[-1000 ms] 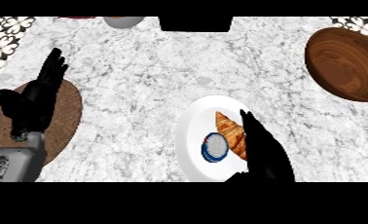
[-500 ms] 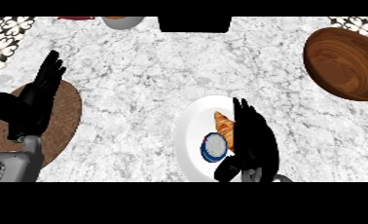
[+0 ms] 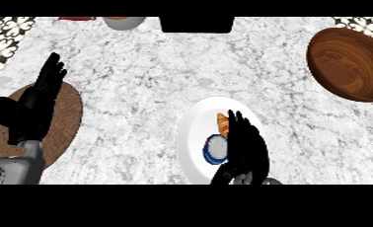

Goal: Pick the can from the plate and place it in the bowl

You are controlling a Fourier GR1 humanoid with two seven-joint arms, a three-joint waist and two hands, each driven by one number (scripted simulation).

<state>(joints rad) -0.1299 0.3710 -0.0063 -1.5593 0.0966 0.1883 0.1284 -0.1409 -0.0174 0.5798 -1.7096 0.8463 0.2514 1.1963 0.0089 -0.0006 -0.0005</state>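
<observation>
The right hand [image 3: 244, 151] has slid in from the plate's right side toward the frame's centre over the past second, and it now lies across the right half of the white plate [image 3: 191, 137], low and centre in the frame. It covers the right part of the orange pastry [image 3: 222, 121], which showed more fully a second ago. Fingers are long and fairly straight, pointing up the frame, with the thumb peeking out below toward the plate's lower rim. That is a wide hand, nothing held yet. The can [image 3: 213, 149] hasn't budged. It sits upright on the plate just below the pastry, white top with a blue rim, right against the left edge of the hand, though I can't tell whether they actually touch. My read is that the approach is nearly done and the closing of the fingers round the can comes next. The lift and the carry are all still ahead. The wooden bowl [image 3: 346, 65] waits at the upper right edge, well apart from the plate. The left hand [image 3: 38, 100] rests open at the left edge, fingers up, over a round brown mat [image 3: 67, 117]. As for writing, there's none to read: the can's top shows no lettering I can make out, and no brand or label shows anywhere on the marble counter [image 3: 146, 73].
</observation>
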